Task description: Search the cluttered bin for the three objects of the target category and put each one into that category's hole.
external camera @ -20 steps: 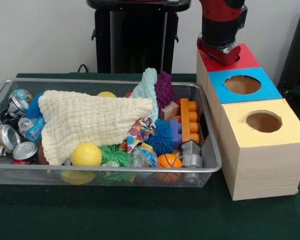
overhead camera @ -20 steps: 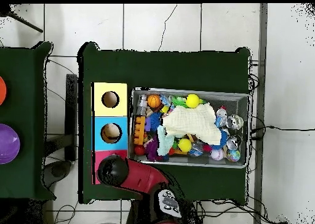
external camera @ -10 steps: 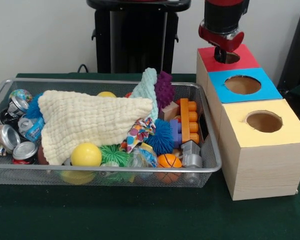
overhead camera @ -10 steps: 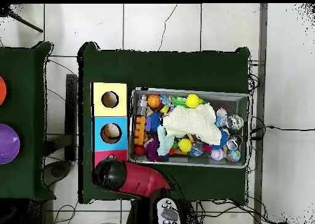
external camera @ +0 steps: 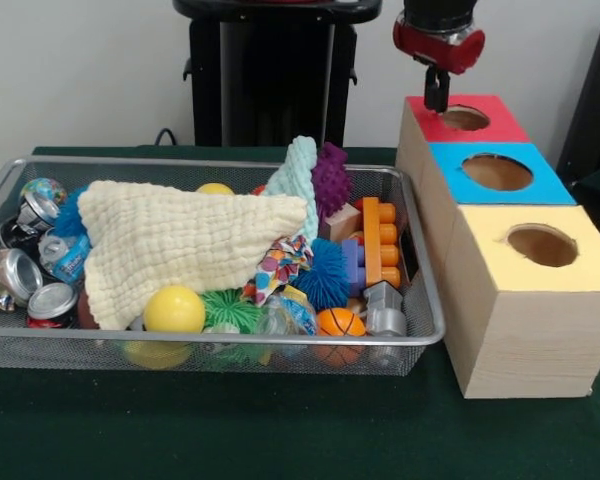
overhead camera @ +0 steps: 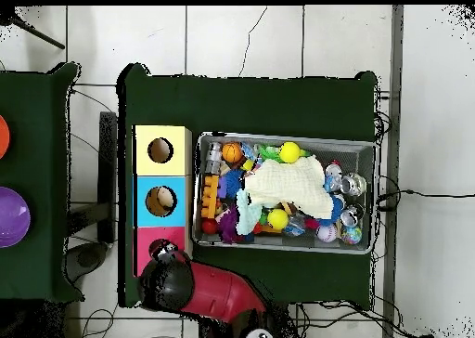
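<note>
Three holes stood in the box row on the bench, and nothing in either view showed how many target objects had already gone in, nor which category was the target. Nearest the bench's front edge, the yellow-topped box (external camera: 528, 300) showed an empty-looking hole. Beside it, the wire mesh bin (external camera: 420, 300) remained heaped: a yellow ball (external camera: 173, 309) and a small orange basketball (external camera: 338, 322) lay against its front wall, crushed cans (external camera: 25, 270) filled its left end, and a cream knitted cloth (external camera: 180, 245) covered the middle, hiding whatever sat beneath. Orange and purple building blocks (external camera: 372, 243) stood at the right end, with a teal cloth (external camera: 296, 178) and a purple spiky ball (external camera: 329, 180) toward the back wall. Behind the yellow box came the blue-topped box (external camera: 495, 172), whose hole in the overhead view seemed to hold something pale. Farthest back, the gripper (external camera: 437, 93) hung above the near left edge of the red-topped box (external camera: 463, 118), beside its hole, fingers drawn together into a narrow tip with nothing visibly held. Judging by that, a drop into the red hole could have just been finished, and the search of the bin likely had more to go.
</note>
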`<state>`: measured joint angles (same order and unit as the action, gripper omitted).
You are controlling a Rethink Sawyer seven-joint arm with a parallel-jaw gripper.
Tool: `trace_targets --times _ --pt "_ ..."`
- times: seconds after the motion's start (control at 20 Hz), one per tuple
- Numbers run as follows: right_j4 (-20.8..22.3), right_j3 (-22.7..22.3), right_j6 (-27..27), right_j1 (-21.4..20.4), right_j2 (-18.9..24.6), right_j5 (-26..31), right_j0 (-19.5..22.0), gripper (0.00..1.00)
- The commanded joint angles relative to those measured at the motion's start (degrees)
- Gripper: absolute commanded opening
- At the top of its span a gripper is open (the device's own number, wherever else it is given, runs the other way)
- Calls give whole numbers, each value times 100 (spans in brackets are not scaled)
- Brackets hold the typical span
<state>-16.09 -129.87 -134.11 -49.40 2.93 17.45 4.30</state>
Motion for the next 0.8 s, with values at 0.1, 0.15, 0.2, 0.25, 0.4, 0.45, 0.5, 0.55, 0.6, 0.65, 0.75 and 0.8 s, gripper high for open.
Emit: trace_targets --times 0.1,0.15,0.2,0.25,0.4,0.45,0.5,0.55,0.6,0.65,0.75,0.8 --pt "32 -709 -837 -687 -428 1246 89 0" --pt "132 -641 -793 -783 -523 1501 85 0" --pt "178 -583 -743 -783 -568 1560 90 0" --pt "121 -636 -693 -958 -488 1789 188 0" --pt "399 -292 -556 -950 -743 2139 183 0" --pt "716 52 -459 -818 -982 2218 128 0" --pt "945 237 -398 -752 -1144 2221 100 0" --pt "1172 443 -273 -608 -1225 2013 136 0" --pt "1281 497 -180 -507 -1192 1777 244 0" --pt "1391 551 -86 -407 -1159 1540 353 0" --pt "1600 600 4 -235 -1088 1146 503 0" --pt "1668 586 18 -149 -1028 916 597 0"
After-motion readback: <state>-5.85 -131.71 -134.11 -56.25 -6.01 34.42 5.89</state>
